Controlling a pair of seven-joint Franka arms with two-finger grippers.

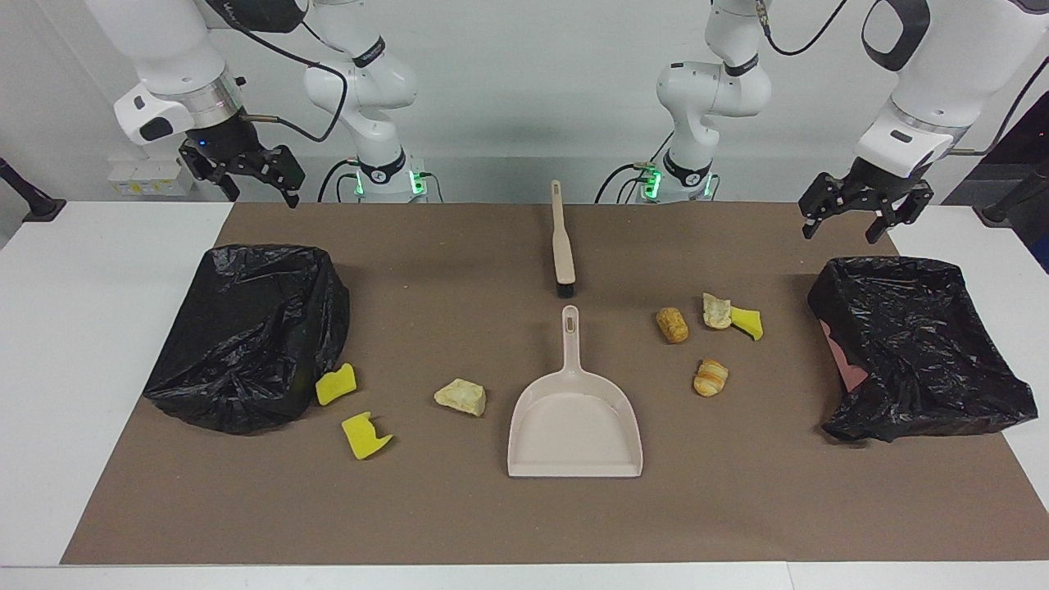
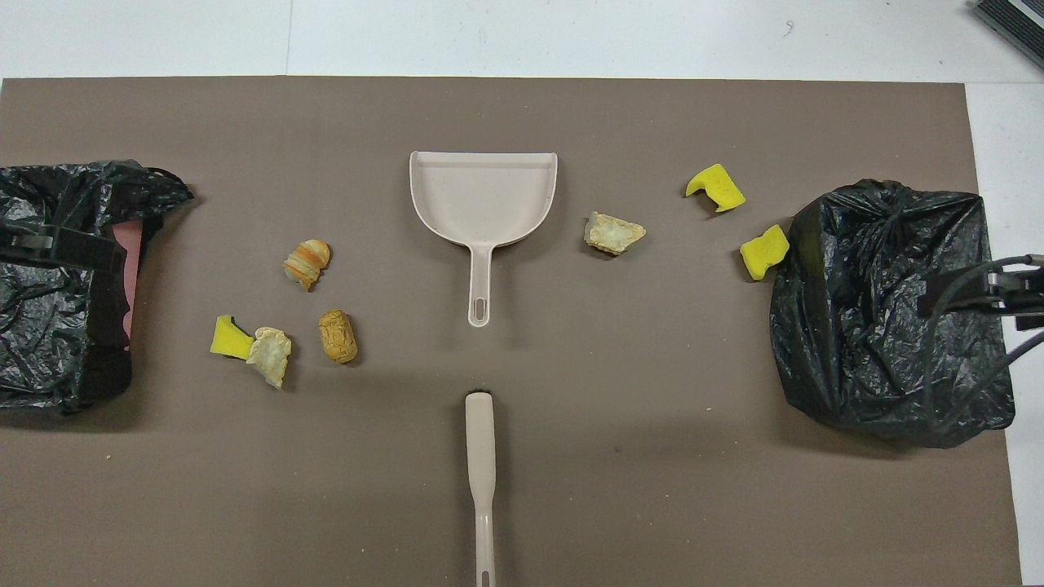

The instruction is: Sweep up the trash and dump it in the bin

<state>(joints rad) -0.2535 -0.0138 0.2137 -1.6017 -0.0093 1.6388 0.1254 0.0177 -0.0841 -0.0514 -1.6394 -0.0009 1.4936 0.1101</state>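
Both grippers are seen raised and with fingers spread apart, nothing held. Left gripper is hung over the edge of the mat near the bin at its own end; right gripper is hung over the mat's edge near the other bin. Left arm is waiting; right arm is moving.

Brown mat is laid across the white table.

Two bins lined with black bags are noted, one at each end of the mat: bin at the left arm's end, with a pink wall showing under the bag, and bin at the right arm's end.

Dustpan is set flat at mid-mat, handle pointed toward the robots. Brush is laid nearer to the robots, in line with the dustpan handle, bristles toward it, a gap left between.

Trash is scattered on the mat in two groups. Toward the left arm's end: brown lump, pale chunk touching a yellow sponge piece, striped bread lump farther from the robots. Toward the right arm's end: pale crusty chunk beside the dustpan, yellow sponge scrap against the bin bag, notched yellow scrap just beside it, farther from the robots.
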